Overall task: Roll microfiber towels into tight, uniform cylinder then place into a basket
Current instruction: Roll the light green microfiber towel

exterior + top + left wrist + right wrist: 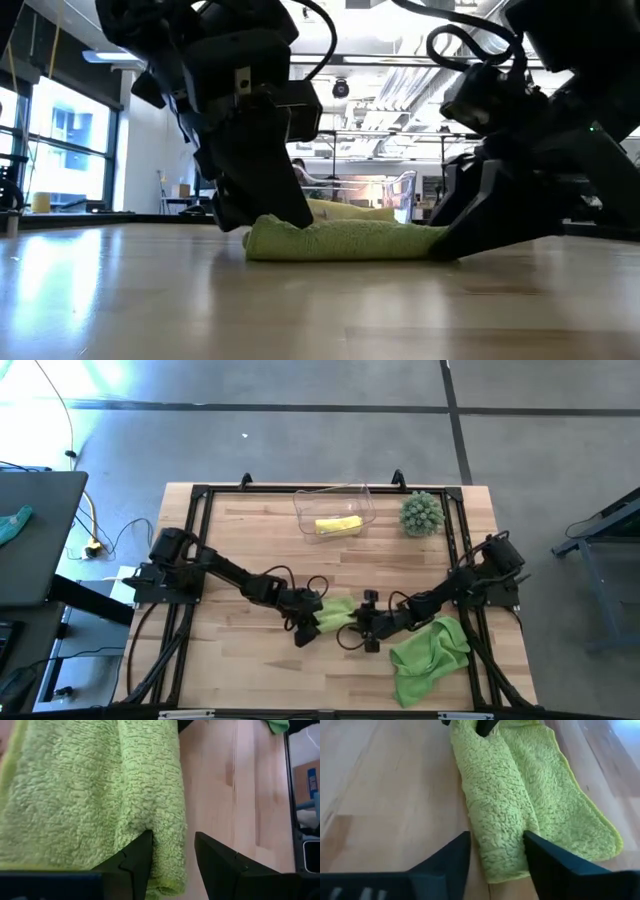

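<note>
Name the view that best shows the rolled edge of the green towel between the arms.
The right wrist view: the green towel lies lengthwise, roll and flat flap distinct. Left wrist shows close pile, low a side-on roll, high a small patch.

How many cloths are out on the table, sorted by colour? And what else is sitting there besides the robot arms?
Lime green towels: 2, one partly rolled between the two grippers, one crumpled near the right arm
Yellow towels: 1, rolled in the basket
Clear plastic baskets: 1
Spiky green ball plants: 1
Total: 5
</note>
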